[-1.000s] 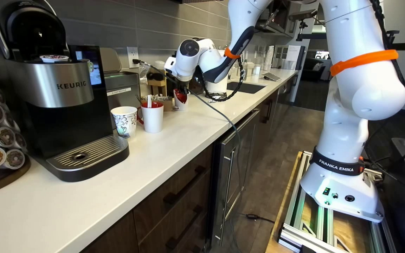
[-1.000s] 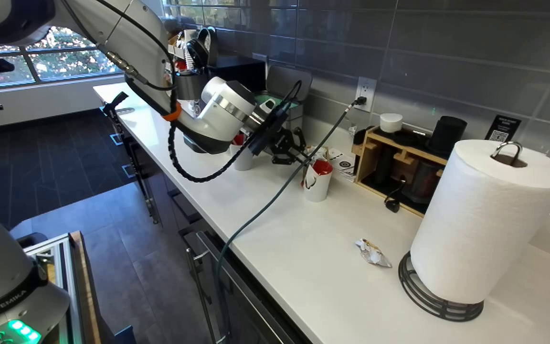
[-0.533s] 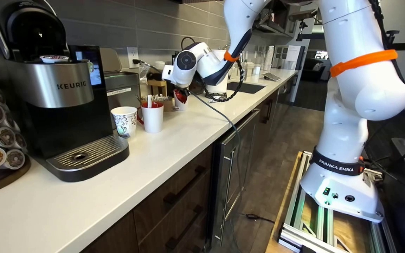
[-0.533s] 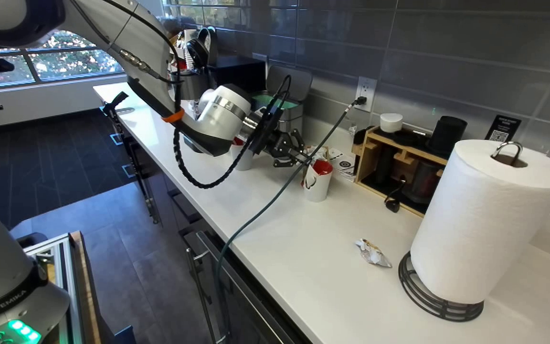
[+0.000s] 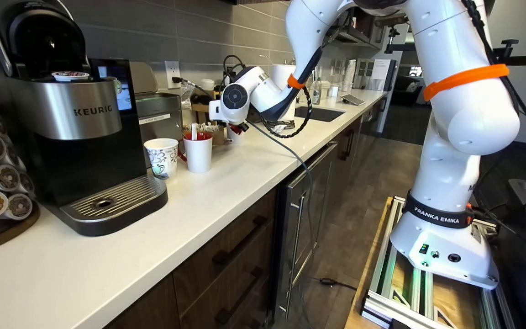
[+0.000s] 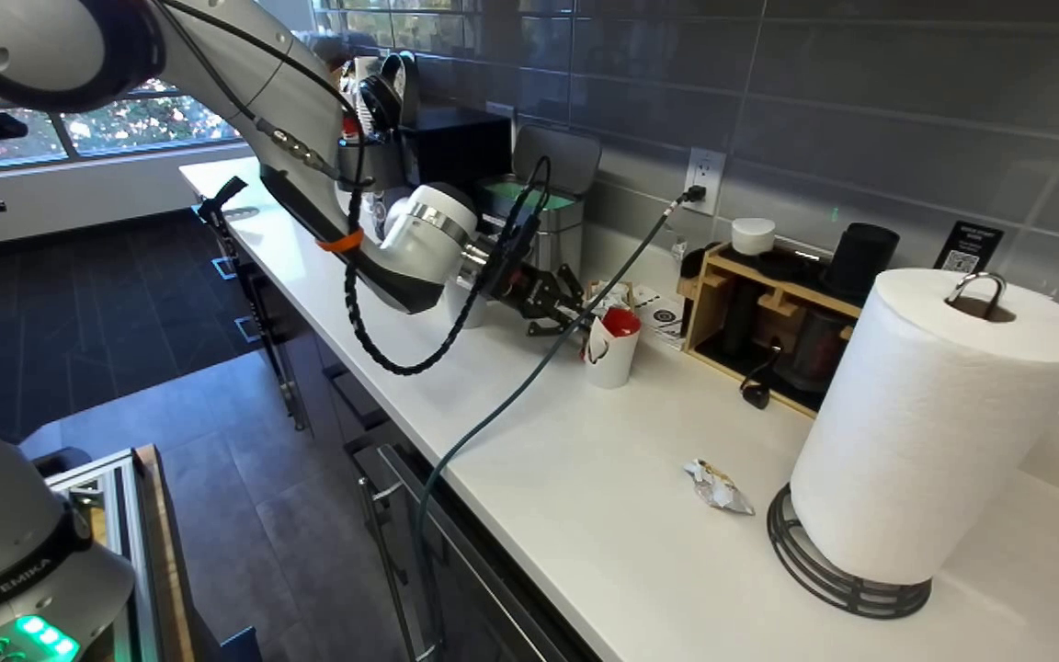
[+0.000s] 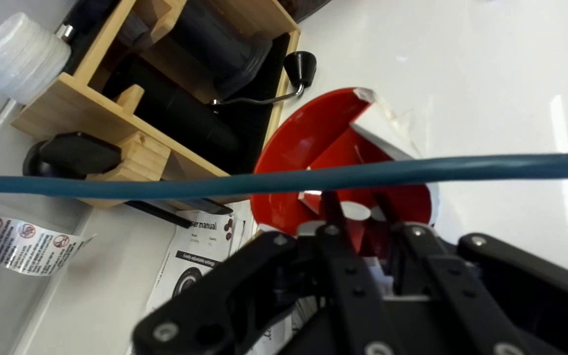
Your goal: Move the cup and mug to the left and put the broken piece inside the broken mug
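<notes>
In an exterior view, the claw [image 6: 586, 316] has lowered near the mug [image 6: 615, 357].

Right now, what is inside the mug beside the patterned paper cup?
In an exterior view, a white strip rises from the mug against its red inside; its front wall hides the strip's lower end and the mug's bottom.

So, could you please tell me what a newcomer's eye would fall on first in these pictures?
Probably the big white robot arm with orange bands, reaching over the counter in both exterior views. Next, the broken mug, vivid red inside, near the wrist view's centre, with a teal cable crossing in front of it.
</notes>
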